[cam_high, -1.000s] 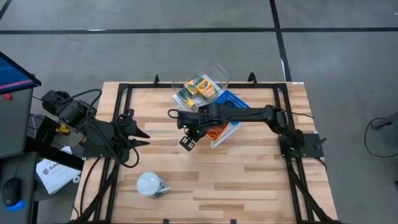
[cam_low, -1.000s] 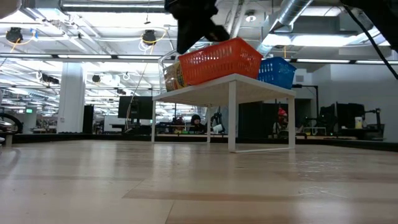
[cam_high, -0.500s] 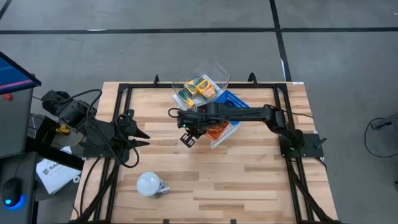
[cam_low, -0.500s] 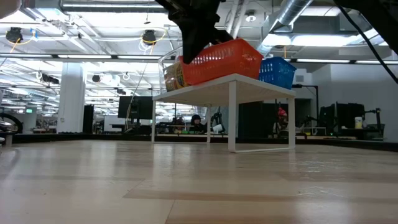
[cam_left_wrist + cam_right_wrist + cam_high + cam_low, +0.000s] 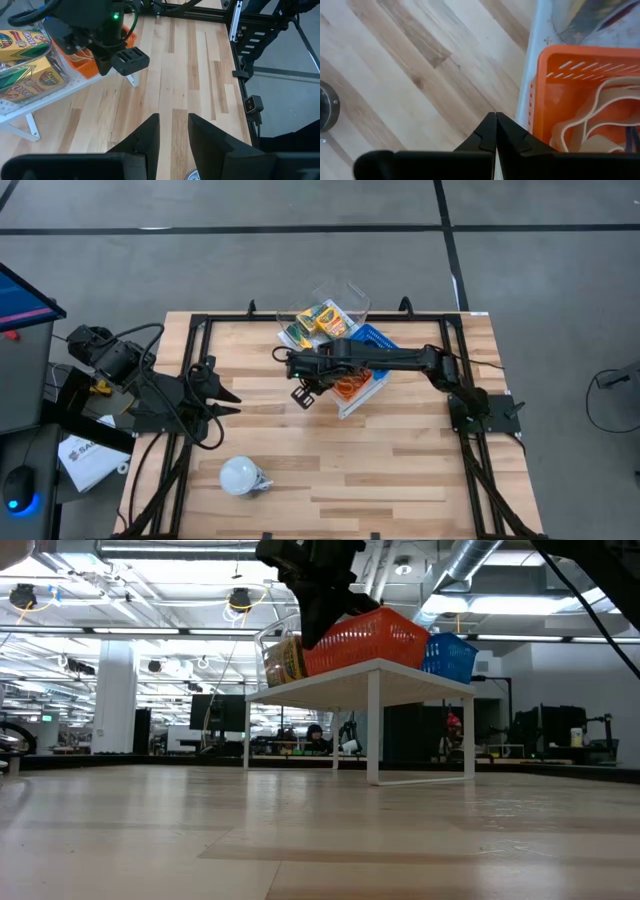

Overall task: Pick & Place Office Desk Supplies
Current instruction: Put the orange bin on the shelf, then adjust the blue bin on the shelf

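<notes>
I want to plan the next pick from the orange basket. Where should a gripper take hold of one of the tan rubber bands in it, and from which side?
Probably from above: the orange basket has walls all round and an open top. Pinch a tan rubber band where its loop arches clear of the others, fingers straddling the single strand. The right gripper, shut, is beside the basket's rim.

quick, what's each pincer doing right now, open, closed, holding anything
Left pincer: fingers slightly apart, holding nothing, waiting at the table's left side.
Right pincer: closed, empty, beside the orange basket of rubber bands.
</notes>
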{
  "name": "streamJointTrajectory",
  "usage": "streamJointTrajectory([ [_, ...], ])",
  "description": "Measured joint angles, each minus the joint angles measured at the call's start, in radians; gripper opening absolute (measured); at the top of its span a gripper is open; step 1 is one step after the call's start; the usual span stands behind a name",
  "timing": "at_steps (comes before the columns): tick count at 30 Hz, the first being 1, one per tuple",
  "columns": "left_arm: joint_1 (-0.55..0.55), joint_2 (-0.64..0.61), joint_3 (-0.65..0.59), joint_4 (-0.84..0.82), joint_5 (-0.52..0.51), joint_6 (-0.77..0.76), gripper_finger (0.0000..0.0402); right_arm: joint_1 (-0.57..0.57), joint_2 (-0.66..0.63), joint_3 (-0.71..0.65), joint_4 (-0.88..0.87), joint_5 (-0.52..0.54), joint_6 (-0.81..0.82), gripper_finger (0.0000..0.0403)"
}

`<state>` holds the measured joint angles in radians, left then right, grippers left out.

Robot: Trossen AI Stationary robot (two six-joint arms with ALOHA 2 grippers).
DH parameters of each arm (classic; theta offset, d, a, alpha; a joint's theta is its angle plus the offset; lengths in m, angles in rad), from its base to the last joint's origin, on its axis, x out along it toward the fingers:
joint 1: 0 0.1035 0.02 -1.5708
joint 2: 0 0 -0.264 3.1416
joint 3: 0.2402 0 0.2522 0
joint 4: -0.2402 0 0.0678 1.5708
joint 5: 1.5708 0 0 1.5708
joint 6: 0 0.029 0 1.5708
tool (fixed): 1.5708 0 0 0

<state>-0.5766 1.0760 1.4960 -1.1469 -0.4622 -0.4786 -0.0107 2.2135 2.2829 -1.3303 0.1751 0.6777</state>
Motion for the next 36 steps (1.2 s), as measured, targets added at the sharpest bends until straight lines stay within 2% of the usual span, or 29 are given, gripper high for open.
streamJointTrajectory([
  [5,0.000,0.000,0.000,0.000,0.000,0.000,0.0092,0.013,-0.004,0.011,0.048,-0.017,-0.017,0.0000],
  [9,0.000,0.000,0.000,-0.001,0.000,0.000,0.0092,0.045,-0.011,0.075,0.081,-0.020,-0.019,0.0000],
  [12,0.000,0.000,0.000,-0.007,0.000,-0.001,0.0092,0.067,-0.052,0.059,0.122,-0.003,0.007,0.0000],
  [14,0.000,0.000,0.000,-0.018,0.000,-0.009,0.0092,0.085,-0.085,0.060,0.085,0.064,0.044,0.0000],
  [17,0.000,0.000,0.000,-0.048,0.000,-0.034,0.0092,0.106,-0.140,0.060,-0.099,0.217,0.126,0.0000],
  [19,0.000,0.000,0.000,-0.055,0.000,-0.046,0.0092,0.103,-0.171,0.059,-0.233,0.276,0.184,0.0000],
  [20,0.000,0.000,0.000,-0.054,0.000,-0.048,0.0092,0.095,-0.187,0.048,-0.241,0.295,0.199,0.0000],
  [24,0.000,0.000,0.000,-0.058,0.000,-0.055,0.0092,0.039,-0.280,-0.079,-0.235,0.305,0.202,0.0000],
  [31,-0.038,0.000,0.000,-0.101,0.000,-0.123,0.0092,-0.123,-0.558,-0.512,-0.206,0.287,0.229,0.0000],
  [36,-0.063,0.000,0.000,-0.109,-0.020,-0.155,0.0092,-0.224,-0.759,-0.751,-0.109,0.253,0.232,0.0000],
])
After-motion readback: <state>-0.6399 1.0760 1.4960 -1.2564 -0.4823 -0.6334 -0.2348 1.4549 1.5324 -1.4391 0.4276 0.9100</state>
